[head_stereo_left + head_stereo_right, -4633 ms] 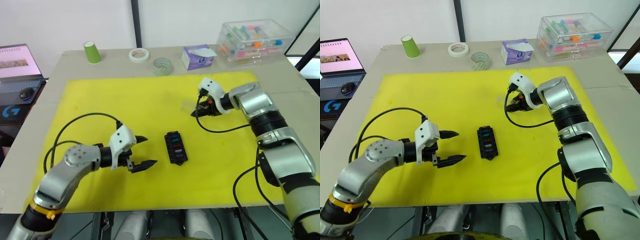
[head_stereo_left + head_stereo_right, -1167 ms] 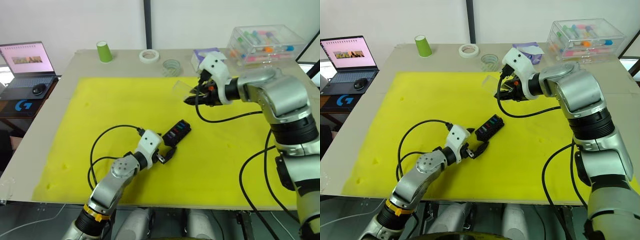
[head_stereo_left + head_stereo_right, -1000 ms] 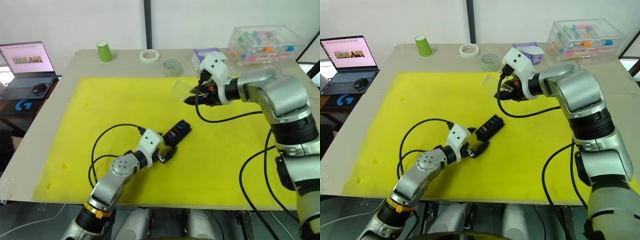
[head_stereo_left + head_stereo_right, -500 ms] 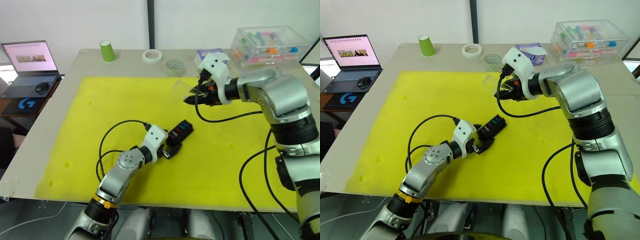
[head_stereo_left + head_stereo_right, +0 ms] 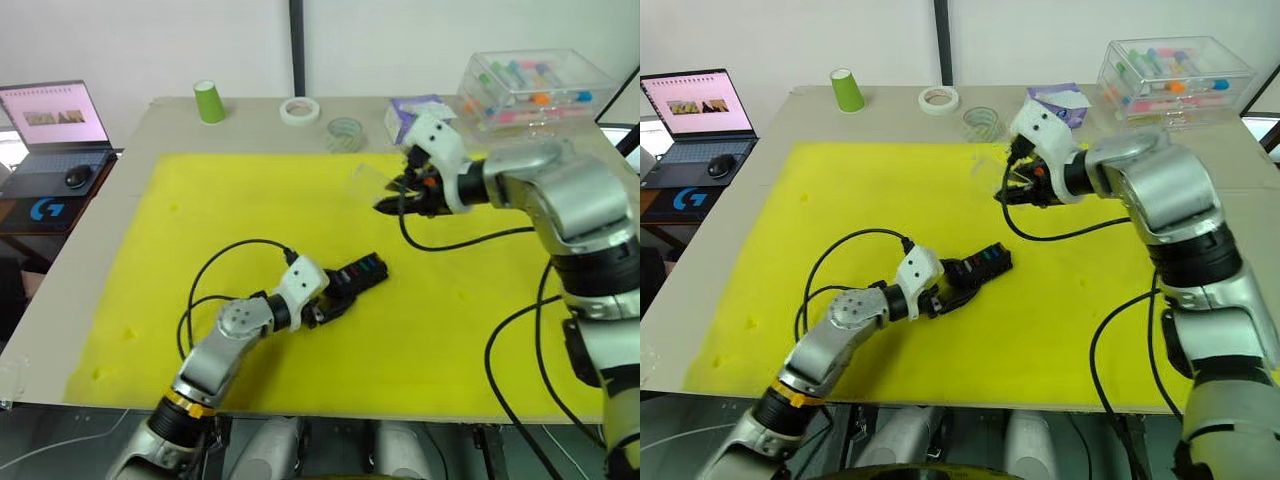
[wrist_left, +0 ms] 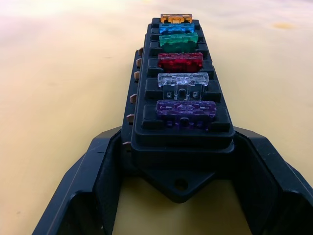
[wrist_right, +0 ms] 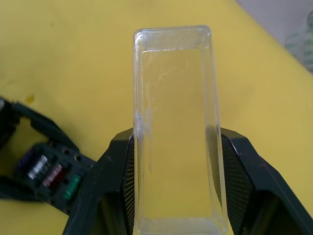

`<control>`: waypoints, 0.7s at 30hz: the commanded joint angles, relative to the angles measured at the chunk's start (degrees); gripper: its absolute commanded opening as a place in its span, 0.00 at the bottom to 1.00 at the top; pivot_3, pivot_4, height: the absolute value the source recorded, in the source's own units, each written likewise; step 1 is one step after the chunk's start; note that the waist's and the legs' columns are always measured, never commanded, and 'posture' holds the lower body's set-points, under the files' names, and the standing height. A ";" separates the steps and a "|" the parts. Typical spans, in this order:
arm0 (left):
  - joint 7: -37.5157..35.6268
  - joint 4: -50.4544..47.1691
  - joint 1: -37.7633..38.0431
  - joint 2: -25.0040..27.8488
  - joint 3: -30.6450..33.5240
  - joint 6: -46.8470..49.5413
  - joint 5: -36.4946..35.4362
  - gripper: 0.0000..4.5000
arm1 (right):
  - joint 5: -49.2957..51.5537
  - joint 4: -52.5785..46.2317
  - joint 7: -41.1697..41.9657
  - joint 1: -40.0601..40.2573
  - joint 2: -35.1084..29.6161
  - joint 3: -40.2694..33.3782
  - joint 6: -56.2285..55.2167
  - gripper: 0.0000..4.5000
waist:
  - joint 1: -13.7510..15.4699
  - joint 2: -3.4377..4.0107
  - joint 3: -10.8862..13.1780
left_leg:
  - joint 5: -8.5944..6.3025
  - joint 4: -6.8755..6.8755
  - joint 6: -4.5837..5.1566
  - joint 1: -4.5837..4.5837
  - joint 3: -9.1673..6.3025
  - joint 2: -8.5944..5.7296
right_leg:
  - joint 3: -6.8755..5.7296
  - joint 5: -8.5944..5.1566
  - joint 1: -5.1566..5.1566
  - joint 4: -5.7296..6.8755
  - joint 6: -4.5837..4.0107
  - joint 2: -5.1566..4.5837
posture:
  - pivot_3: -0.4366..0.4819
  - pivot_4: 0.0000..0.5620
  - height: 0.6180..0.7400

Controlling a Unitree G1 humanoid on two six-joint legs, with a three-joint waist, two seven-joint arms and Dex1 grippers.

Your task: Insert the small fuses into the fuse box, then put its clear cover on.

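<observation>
My left gripper [image 6: 178, 183] is clamped on the near end of the fuse box [image 6: 179, 93], six fuses [image 6: 180, 61] seated, on the yellow mat [image 5: 200, 220]. My right gripper [image 7: 176, 181] pinches the clear cover [image 7: 175, 122] above the mat.

- Carried by a grey-beige table [image 5: 95, 235], with a big yellow mat [image 5: 230, 220] spread over most of the top.
- On the mat: the black fuse box [image 5: 352, 278], lying at a slant near the middle.
- Along the table's far edge: green cup [image 5: 209, 102], white tape roll [image 5: 299, 111], clear tape roll [image 5: 343, 132], tissue pack [image 5: 408, 112], clear drawer box [image 5: 525, 88].
</observation>
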 commanded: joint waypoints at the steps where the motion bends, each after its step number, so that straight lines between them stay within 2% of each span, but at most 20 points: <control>1: -10.45 0.24 0.50 3.92 -1.87 -2.69 -2.54 0.61 | 3.56 -7.85 5.70 2.34 -3.99 -1.54 -2.05 0.42 | -0.22 0.00 0.00 | -0.01 0.00 0.02 0.00 0.01 0.00 | 0.00 0.00 -0.01 -0.03 0.00 0.00 | 0.48 0.27 1.00; 6: -18.13 3.40 -1.25 6.39 -2.25 -6.15 -3.45 0.61 | 7.50 -15.26 10.64 7.26 -8.27 -2.66 -3.38 0.42 | -0.10 0.00 0.01 | -0.02 0.00 0.03 0.00 0.06 0.05 | 0.00 0.00 -0.02 -0.04 0.00 0.02 | 0.48 0.27 1.00; 14: -20.62 11.12 -4.04 4.95 -2.11 -10.08 -1.69 0.61 | 9.50 -24.78 9.11 12.22 -8.20 1.16 -0.89 0.42 | 0.04 -0.01 0.01 | -0.02 0.05 0.04 0.01 0.05 0.05 | 0.00 0.00 0.01 -0.04 0.00 0.01 | 0.48 0.27 1.00; 21: -22.69 13.73 -4.82 4.79 -2.44 -12.16 -0.98 0.61 | 6.45 -25.30 6.70 12.65 -7.49 6.28 -2.46 0.42 | 0.08 -0.01 0.01 | -0.02 0.08 0.04 0.03 0.04 0.05 | 0.00 0.00 0.06 -0.03 0.01 0.00 | 0.48 0.27 1.00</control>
